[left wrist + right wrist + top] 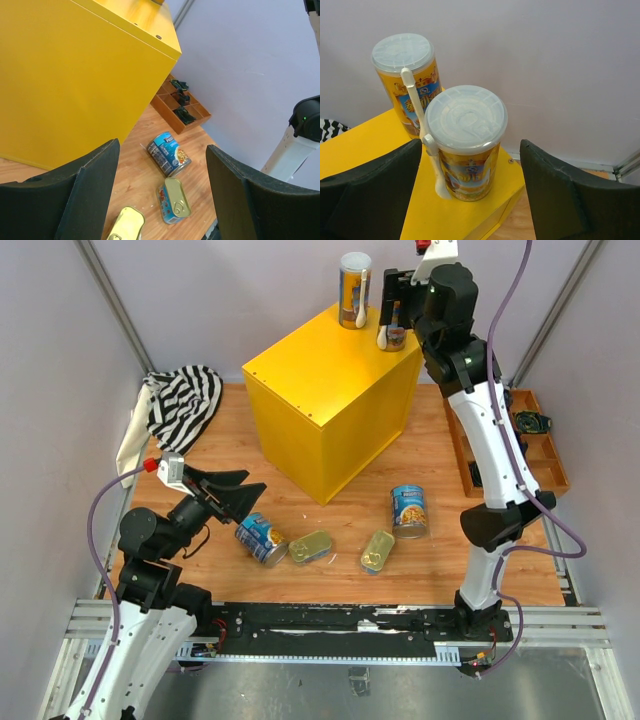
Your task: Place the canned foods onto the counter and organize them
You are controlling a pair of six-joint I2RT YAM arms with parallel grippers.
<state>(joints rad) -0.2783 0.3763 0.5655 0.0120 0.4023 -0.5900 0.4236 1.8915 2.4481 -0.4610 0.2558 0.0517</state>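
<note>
Two tall white-lidded cans stand on the yellow counter [330, 400]: one at the back [354, 290], one at its right corner [395, 336]. In the right wrist view the near can [465, 145] stands upright beside the far one [407, 75]. My right gripper [393, 312] is open, its fingers either side of the near can and not touching it. On the floor lie two blue cans [262, 538] [409, 511] and two golden tins [311, 546] [377, 550]. My left gripper [243, 492] is open and empty well above the left blue can.
A brown compartmented tray [520, 445] with black gadgets stands at the right wall. A striped cloth [185, 405] lies at the back left. The left wrist view shows the counter's side [75, 75], a blue can [169, 153] and both tins [174, 200] [125, 225].
</note>
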